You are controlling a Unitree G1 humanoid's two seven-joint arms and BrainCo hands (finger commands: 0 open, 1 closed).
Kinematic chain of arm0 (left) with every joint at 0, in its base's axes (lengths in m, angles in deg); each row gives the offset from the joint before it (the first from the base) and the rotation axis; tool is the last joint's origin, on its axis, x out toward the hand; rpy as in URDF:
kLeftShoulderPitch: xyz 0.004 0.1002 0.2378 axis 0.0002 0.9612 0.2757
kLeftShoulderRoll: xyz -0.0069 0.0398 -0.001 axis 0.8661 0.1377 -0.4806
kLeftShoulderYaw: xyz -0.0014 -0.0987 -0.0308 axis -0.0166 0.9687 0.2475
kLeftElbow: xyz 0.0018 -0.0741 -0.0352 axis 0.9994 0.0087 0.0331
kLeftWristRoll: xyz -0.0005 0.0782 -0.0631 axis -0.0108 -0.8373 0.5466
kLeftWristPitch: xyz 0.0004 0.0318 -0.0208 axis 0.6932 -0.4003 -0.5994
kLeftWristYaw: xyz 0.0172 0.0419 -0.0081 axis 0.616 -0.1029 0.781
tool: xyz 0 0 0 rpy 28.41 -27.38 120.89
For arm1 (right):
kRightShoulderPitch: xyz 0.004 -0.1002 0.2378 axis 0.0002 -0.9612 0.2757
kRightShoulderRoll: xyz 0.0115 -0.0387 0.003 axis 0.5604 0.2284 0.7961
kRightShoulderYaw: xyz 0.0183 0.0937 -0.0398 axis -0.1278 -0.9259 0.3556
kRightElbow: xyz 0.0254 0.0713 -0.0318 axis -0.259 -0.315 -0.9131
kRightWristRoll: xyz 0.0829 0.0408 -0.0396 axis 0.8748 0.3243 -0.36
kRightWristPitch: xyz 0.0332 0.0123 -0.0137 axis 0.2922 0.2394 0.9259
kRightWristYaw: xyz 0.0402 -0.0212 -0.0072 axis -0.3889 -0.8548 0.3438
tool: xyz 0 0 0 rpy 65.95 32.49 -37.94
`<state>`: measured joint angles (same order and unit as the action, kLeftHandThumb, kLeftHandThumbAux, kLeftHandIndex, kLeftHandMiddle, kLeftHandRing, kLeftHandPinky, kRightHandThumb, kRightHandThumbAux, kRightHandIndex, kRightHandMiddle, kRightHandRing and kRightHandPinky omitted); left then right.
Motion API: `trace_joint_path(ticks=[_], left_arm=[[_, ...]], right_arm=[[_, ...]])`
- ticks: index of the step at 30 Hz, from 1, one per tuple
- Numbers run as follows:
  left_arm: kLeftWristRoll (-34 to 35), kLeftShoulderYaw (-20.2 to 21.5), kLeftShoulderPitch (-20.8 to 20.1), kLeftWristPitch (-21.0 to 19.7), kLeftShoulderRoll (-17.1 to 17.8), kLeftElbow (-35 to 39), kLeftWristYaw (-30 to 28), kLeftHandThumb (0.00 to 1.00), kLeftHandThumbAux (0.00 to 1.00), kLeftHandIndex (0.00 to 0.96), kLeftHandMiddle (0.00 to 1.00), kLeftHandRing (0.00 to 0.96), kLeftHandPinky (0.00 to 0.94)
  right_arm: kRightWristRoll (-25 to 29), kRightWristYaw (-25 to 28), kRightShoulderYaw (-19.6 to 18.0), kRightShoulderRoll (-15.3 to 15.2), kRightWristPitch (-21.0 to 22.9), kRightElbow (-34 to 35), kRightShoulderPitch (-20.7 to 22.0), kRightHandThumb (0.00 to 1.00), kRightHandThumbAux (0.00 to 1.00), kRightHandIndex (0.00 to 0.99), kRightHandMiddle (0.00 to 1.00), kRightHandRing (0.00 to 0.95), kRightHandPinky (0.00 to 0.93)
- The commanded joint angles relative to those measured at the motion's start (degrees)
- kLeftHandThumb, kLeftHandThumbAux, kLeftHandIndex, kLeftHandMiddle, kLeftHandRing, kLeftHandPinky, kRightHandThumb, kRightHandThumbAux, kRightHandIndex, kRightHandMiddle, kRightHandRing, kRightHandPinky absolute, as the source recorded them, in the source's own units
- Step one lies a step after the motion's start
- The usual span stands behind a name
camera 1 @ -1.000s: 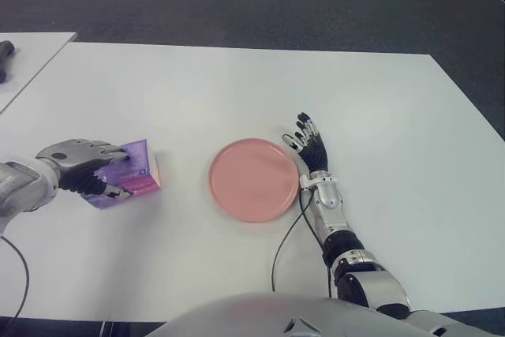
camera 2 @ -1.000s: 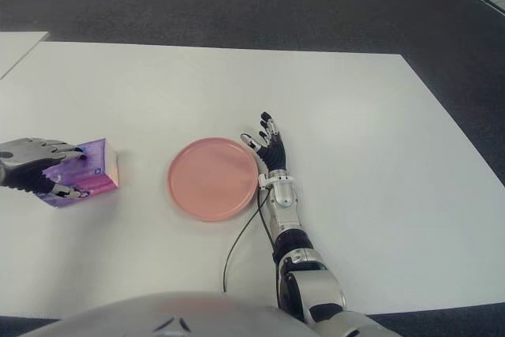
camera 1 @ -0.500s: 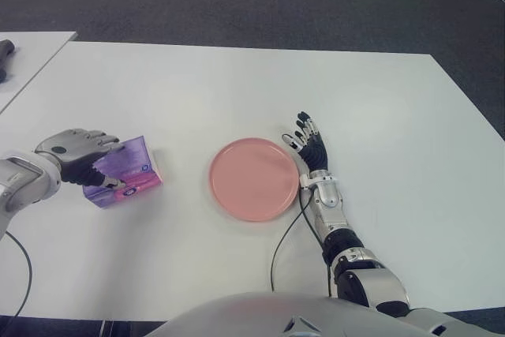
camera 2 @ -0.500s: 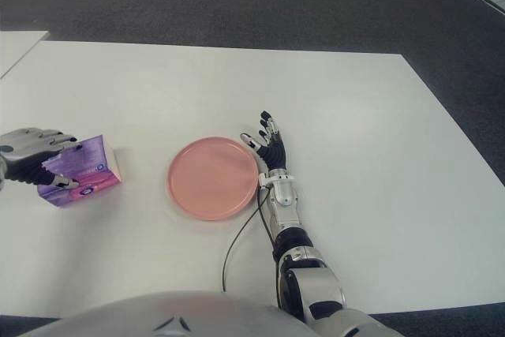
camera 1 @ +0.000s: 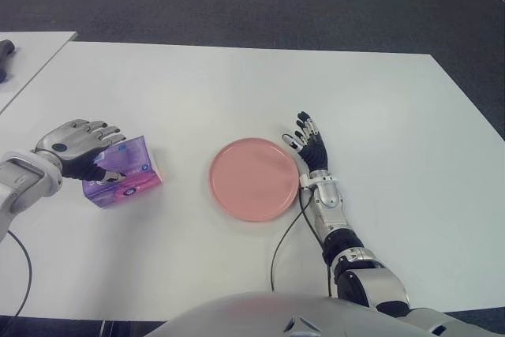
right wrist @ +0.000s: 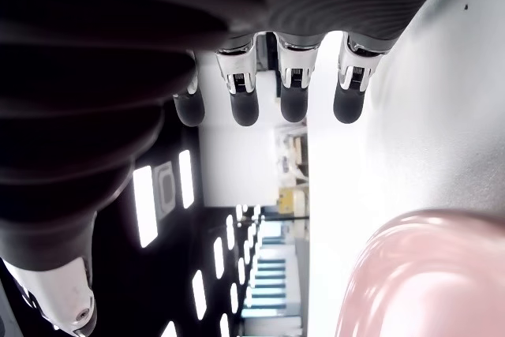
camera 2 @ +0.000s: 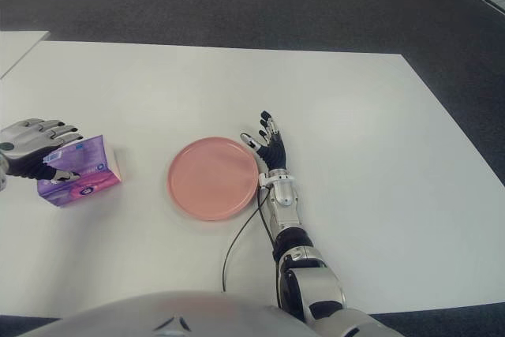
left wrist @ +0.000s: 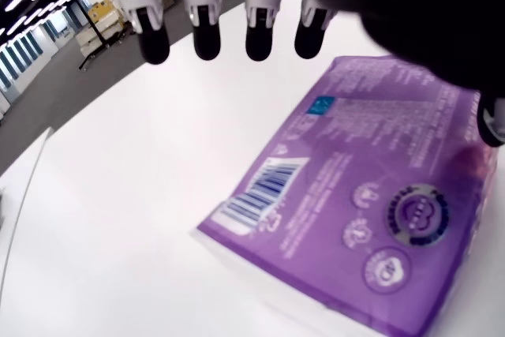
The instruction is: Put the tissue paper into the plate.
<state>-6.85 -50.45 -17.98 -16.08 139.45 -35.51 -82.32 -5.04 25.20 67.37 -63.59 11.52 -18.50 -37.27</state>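
The purple tissue pack (camera 1: 122, 182) lies flat on the white counter (camera 1: 237, 100), well left of the pink plate (camera 1: 254, 179), its long axis pointing roughly toward the plate. The left hand (camera 1: 76, 147), far nearer it, hovers at its left end, fingers (left wrist: 205, 33) spread and gripping nothing. The right hand (camera 1: 309, 143) shows at the plate's right rim, fingers extended. The pack shows a barcode and round logos; no wording is legible.

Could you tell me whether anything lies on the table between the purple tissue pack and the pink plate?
Nothing: in both eye views only bare white table separates the tissue pack from the plate. The left hand is at the pack's left end.
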Motion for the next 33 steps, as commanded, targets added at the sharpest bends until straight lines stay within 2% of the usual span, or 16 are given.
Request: trace_joint_path(ticks=[1, 10, 14, 33], left_arm=[[-1.7, -1.4, 0.1, -0.5, -0.6, -1.0, 2.6, 0.061, 0.227, 0.000, 0.000, 0.000, 0.000], [-3.8, -3.1, 0.8, -2.1, -1.1, -0.6, 3.3, 0.073, 0.236, 0.000, 0.000, 0.000, 0.000], [-4.4, -5.1, 0.2, -2.2, -1.4, -1.5, 3.7, 0.077, 0.239, 0.000, 0.000, 0.000, 0.000], [-6.3, -10.1, 1.0, -4.3, -3.3, -2.5, 6.4, 0.043, 0.235, 0.000, 0.000, 0.000, 0.000]], right_arm=[[0.3, 0.2, -0.4, 0.0, 2.4, -3.6, -3.5, 0.118, 0.674, 0.017, 0.019, 0.018, 0.060], [0.4, 0.5, -0.6, -0.2, 2.4, -3.6, -3.6, 0.118, 0.674, 0.017, 0.019, 0.018, 0.060], [0.5, 0.7, -0.7, -0.3, 2.4, -3.5, -3.7, 0.118, 0.674, 0.017, 0.019, 0.018, 0.060], [0.9, 1.7, -1.3, -0.9, 2.3, -3.2, -4.0, 0.118, 0.674, 0.017, 0.019, 0.018, 0.060]])
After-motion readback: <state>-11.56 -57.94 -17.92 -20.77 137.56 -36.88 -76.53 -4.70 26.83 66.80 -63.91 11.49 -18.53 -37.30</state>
